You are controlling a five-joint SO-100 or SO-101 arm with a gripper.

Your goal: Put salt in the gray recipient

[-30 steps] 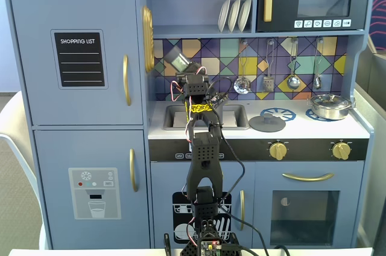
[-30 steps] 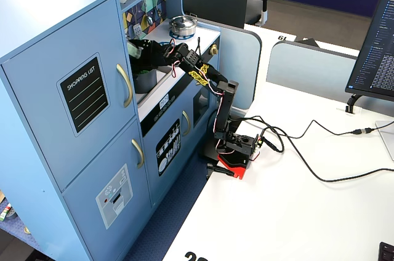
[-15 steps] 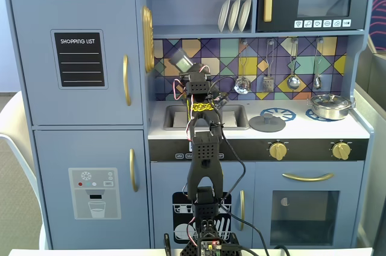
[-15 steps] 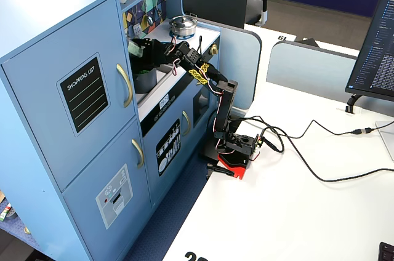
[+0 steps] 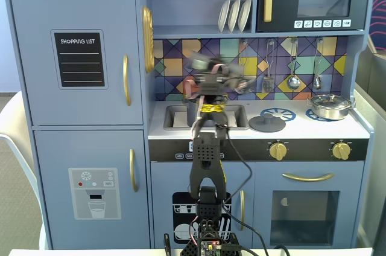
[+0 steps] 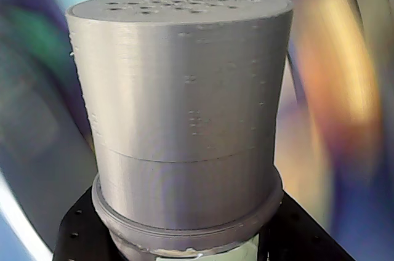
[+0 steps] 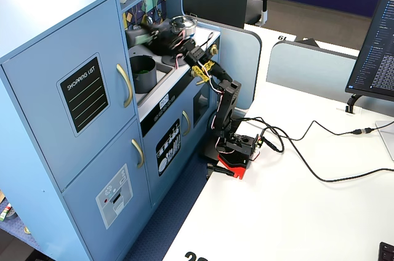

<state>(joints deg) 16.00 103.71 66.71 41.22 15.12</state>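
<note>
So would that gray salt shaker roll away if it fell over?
Probably: the shaker is round with smooth sides, so on its side it could roll. Its ridged, printed-looking plastic suggests it is stiff and light. The wider rim is the lower edge of its cap.

Arm [image 7: 223, 110] reaches over toy kitchen [image 7: 74, 101]; claw [image 7: 146, 34] above gray pot [image 7: 143, 73].

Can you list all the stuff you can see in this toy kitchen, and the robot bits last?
salt shaker: one, gray, holes on top, fills the wrist view
gray pot: one, dark gray, in the sink
plates: three, white, upper shelf
metal pan: one, silver, right burner
lid: one, gray, flat on the counter
hanging utensils: four, silver, backsplash
shopping list board: one, black, fridge door
monitors: two, black, one at the back, one on the desk at right
robot arm: one, black, reaching over the sink; gripper blurred
</note>
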